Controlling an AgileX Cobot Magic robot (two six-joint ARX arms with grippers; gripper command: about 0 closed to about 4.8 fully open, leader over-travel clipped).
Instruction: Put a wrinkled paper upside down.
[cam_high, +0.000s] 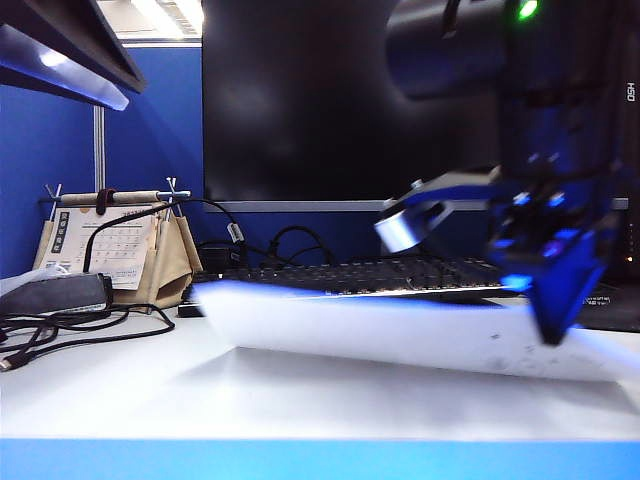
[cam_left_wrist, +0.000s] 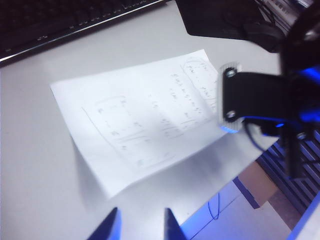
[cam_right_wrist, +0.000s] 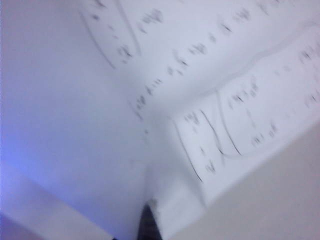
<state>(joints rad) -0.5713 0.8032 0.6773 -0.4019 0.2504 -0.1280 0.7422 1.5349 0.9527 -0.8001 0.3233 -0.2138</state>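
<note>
The wrinkled paper (cam_high: 400, 330) is a white sheet with faint pencil marks, lifted off the white table and hanging tilted in front of the keyboard. In the left wrist view the paper (cam_left_wrist: 140, 120) casts a shadow on the table. My right gripper (cam_high: 555, 290) is at the sheet's right end, blurred, and shut on its edge. The right wrist view shows the right gripper (cam_right_wrist: 147, 220) pinching the paper (cam_right_wrist: 200, 75), which folds at the grip. My left gripper (cam_left_wrist: 139, 225) hovers open over bare table beside the sheet's near corner, holding nothing; it sees the right gripper (cam_left_wrist: 250, 105) on the paper's far edge.
A black keyboard (cam_high: 380, 275) and a dark monitor (cam_high: 350, 100) stand behind the paper. At the back left are a calendar on a beige stand (cam_high: 110, 245), a dark case (cam_high: 55, 295) and black cables (cam_high: 60, 330). The table edge (cam_left_wrist: 240, 200) runs near the left gripper.
</note>
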